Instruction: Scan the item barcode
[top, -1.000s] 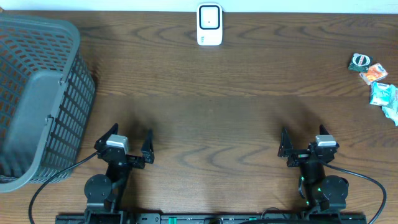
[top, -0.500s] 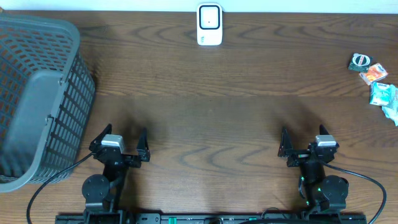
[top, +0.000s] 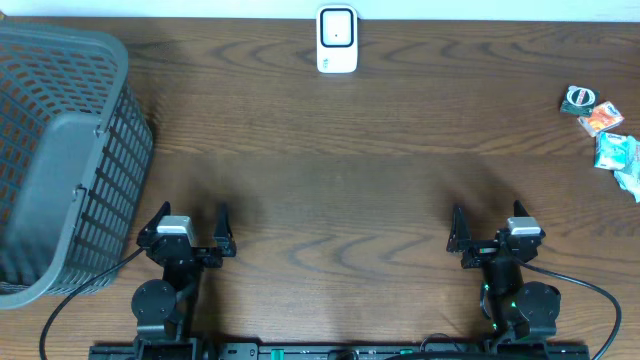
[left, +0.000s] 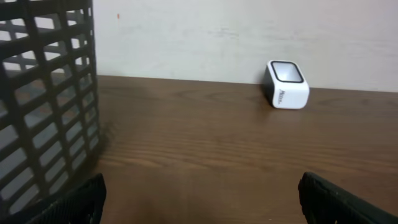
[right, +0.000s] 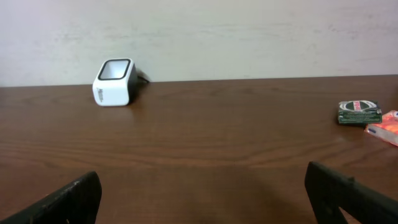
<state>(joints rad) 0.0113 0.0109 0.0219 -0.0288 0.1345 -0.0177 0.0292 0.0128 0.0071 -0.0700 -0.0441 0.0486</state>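
**Teal, orange and green packets at the right edge, both claws wide apart and empty**

Your items are the small packets bunched at the far right edge of the overhead frame. There is a rectangular green packet (top: 577, 98) on top, an orange packet (top: 601, 119) just below and beside it, and a teal packet (top: 617, 152) under that, partly cut off by the frame edge. They lie flat on the wooden table (top: 380, 180), close together. You can't read any barcode at this size. From the right wrist view you see the green one at mid right and the orange one clipped at the right border.

The white scanner (top: 337, 40) stands at top centre of the overhead frame, against the far edge of the table, well apart from the packets. In the left wrist view it sits right of centre below the pale wall (left: 217, 31), and in the right wrist view it sits left of centre.

The right gripper (top: 488, 225) is at lower right of the overhead frame, jaws spread wide with nothing between them. Its fingers (right: 62, 202) show only in the bottom corners of its own camera view. The left gripper (top: 190, 215) is at lower left, also spread wide and empty, and its fingers (left: 74, 202) are likewise out in the bottom corners. Both are well away from the packets and the scanner.

A grey slatted basket (top: 60, 160) fills the left side of the overhead frame, near the left gripper but not touching it.
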